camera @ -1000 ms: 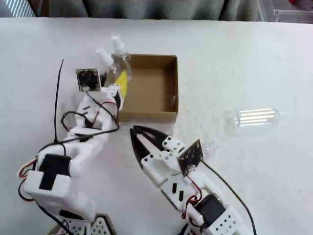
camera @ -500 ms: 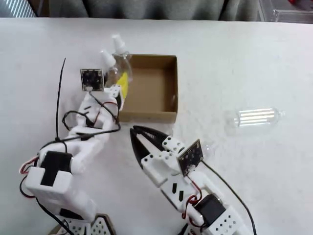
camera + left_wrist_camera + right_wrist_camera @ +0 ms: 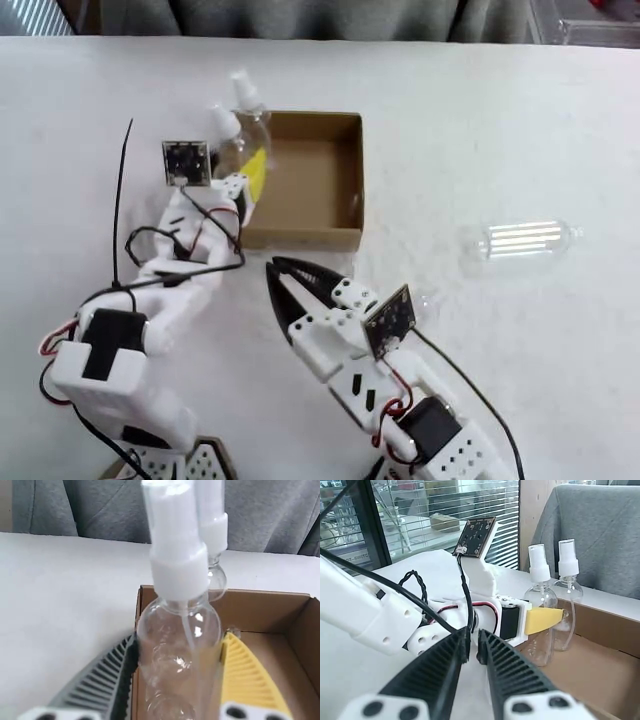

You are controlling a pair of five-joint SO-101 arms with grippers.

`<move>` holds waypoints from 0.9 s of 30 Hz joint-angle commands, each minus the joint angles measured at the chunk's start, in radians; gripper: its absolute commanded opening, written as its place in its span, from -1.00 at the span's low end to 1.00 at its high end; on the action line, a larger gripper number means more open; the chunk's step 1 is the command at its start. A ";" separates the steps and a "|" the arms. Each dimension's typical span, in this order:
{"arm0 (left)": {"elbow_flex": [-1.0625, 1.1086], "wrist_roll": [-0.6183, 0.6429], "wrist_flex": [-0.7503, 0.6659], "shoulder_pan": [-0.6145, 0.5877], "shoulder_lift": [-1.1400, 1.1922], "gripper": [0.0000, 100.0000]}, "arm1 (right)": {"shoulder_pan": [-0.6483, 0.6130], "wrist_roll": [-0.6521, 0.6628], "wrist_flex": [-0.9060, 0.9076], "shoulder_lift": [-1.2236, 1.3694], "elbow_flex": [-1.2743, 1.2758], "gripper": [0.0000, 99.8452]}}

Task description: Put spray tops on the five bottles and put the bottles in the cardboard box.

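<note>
My left gripper (image 3: 232, 160) is shut on a clear bottle (image 3: 177, 650) with a white spray top, held upright between its grey and yellow fingers at the near-left wall of the cardboard box (image 3: 310, 180). A second topped bottle (image 3: 245, 105) stands just behind it at the box's far-left corner. In the right wrist view both bottles (image 3: 540, 610) (image 3: 567, 595) stand side by side. My right gripper (image 3: 275, 266) lies low on the table just in front of the box, its black fingers together and holding nothing. A bare bottle (image 3: 525, 238) lies on its side at the right.
A small clear item (image 3: 425, 298) sits on the table beside the right arm's wrist. Another clear piece (image 3: 355, 205) lies just in front of the box's front-right corner. The left arm's cables (image 3: 180, 245) loop near the box's front-left corner. White tabletop (image 3: 480, 120) stretches to the right.
The left gripper with its bottle has shifted slightly to the right, toward the box. The right arm has not moved.
</note>
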 commanded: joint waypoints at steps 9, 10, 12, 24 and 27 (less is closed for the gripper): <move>0.040 0.029 -0.009 -0.007 -0.127 -0.47 | 0.001 0.009 0.004 -0.005 0.008 -0.97; 0.046 0.029 -0.009 -0.007 -0.134 -0.47 | 0.001 0.009 0.004 -0.005 0.008 -0.97; 0.054 0.026 -0.009 -0.007 -0.151 -0.47 | 0.001 0.009 0.004 -0.005 0.008 -0.97; 0.140 0.021 0.052 0.002 -0.289 -0.47 | 0.001 0.009 0.004 -0.004 0.008 -0.97; 0.144 -0.011 0.144 0.002 -0.351 -0.47 | 0.001 0.009 0.004 -0.002 0.008 -0.97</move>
